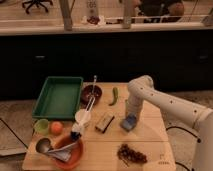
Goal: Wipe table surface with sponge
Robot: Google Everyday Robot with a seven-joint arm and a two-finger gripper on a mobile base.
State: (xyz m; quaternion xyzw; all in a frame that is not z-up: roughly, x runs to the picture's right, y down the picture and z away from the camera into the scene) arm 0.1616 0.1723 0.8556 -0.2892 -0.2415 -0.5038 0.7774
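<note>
The table surface (150, 135) is a light tan wooden top filling the lower half of the view. My gripper is over it right of centre. My gripper (132, 116) hangs from the white arm (165, 102) and points straight down over the table top. The gripper's lower part is blue-grey.
A green tray (58, 96) sits at the back left. A tan-and-dark block (104, 122) lies just left of my gripper. A dark bowl (92, 93), a green pepper (114, 95), a white cup (82, 117), an orange (56, 128), a red bowl (65, 150) and a bunch of dark grapes stand around.
</note>
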